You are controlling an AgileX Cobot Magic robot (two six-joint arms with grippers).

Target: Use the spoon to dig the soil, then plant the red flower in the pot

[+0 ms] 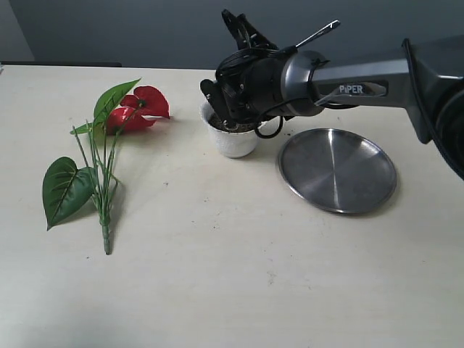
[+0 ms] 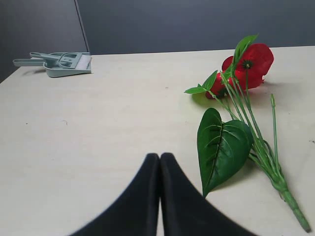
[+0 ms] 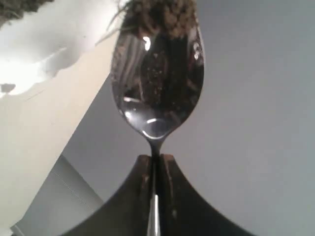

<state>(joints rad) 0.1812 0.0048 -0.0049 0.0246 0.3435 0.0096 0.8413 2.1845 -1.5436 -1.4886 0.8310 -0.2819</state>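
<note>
The right jaws pinch the spoon (image 3: 156, 93) handle, its soil-covered tip raised clear of the soil (image 3: 157, 14) in the pot (image 1: 233, 143) near the tabletop's (image 1: 217, 275) far edge. The flower (image 1: 141, 107) lies toward the left edge, unplanted. The left jaws are closed and empty.

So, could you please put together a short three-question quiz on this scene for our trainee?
1. True or false: the red flower already stands in the pot.
2. Which gripper holds the spoon? A) left B) right
3. Fill in: dark crumbly ____ covers the spoon's tip.
Key: 1 false, it lies on the table. 2 B, the right gripper. 3 soil.
</note>
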